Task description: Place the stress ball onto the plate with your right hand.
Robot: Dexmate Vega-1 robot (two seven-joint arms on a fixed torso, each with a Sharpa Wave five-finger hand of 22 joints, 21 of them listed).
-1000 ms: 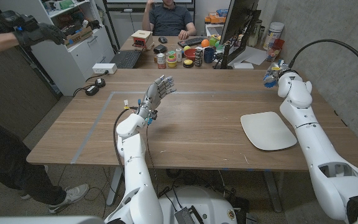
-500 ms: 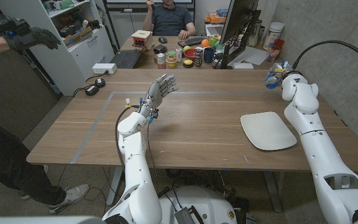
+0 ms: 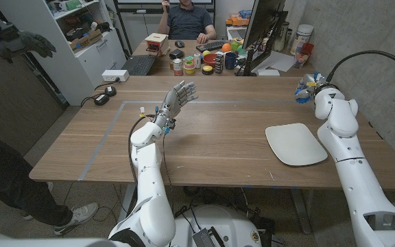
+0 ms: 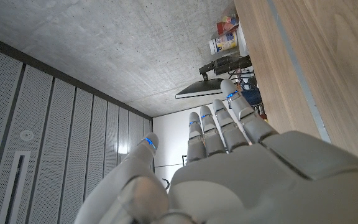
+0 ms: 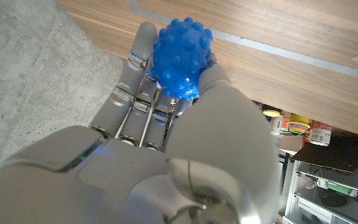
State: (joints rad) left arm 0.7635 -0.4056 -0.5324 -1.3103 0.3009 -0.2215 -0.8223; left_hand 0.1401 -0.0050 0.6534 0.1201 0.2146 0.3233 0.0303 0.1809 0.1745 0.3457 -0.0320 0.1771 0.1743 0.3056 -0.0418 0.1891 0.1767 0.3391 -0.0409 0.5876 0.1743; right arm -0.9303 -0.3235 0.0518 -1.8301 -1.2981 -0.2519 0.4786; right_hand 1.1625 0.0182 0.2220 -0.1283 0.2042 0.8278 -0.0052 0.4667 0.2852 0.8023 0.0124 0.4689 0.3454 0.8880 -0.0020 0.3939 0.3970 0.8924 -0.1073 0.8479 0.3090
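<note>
**Stress ball held at the far right of the table; plate bare**

The right wrist view shows the right hand [image 5: 166, 118] with its fingers [image 5: 135, 68] curled around a blue, knobbly stress ball [image 5: 182, 59], pinning it against the thumb. In the head view the same hand [image 3: 307, 89] is small; only a speck of blue [image 3: 302, 98] confirms the ball, raised over the table's [image 3: 218, 144] far right edge. The white plate [image 3: 295, 144] lies nearer on the right side, well apart from the ball.

The left hand [image 3: 175, 98] is raised over the table's middle, fingers straight and slightly spread, holding nothing. The left wrist view [image 4: 241, 162] confirms this.

A gloved person's hand [image 3: 19, 42] reaches in at far left. No writing is legible on the far desk's containers.
</note>
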